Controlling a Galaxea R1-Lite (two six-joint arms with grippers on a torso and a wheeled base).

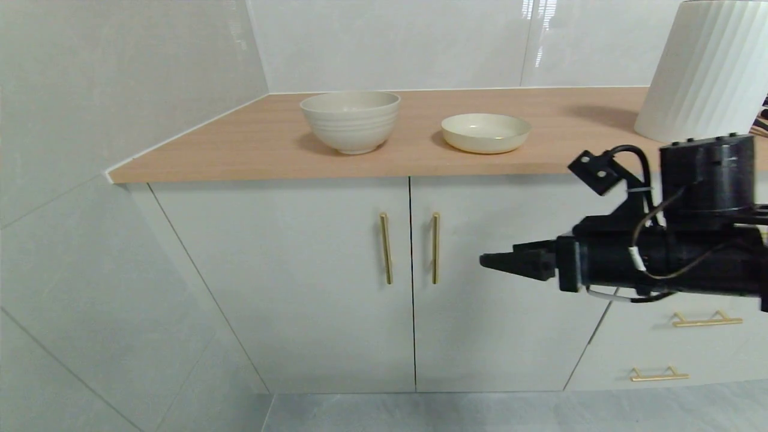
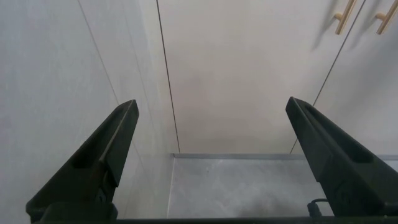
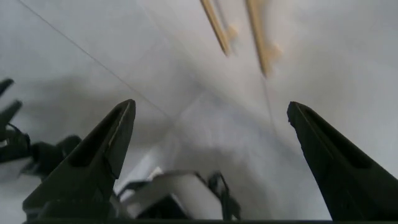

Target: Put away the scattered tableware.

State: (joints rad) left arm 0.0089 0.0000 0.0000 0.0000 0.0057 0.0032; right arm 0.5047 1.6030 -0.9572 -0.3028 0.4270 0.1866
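with bowl (image 1: 350, 122) and dish (image 1: 486, 132) on the worktop (image 1: 240, 150), the right gripper (image 1: 488, 262), spread and empty, likely must clasp the door handle (image 1: 435, 247) first.

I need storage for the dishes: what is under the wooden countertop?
Under the countertop are two closed cabinet doors with gold handles, and drawers further right. Their interiors are hidden behind the closed fronts.

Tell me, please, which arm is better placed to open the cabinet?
Right, probably: the right gripper, open, hangs level with the handles, pointing at them; the left gripper faces the cabinet's foot.
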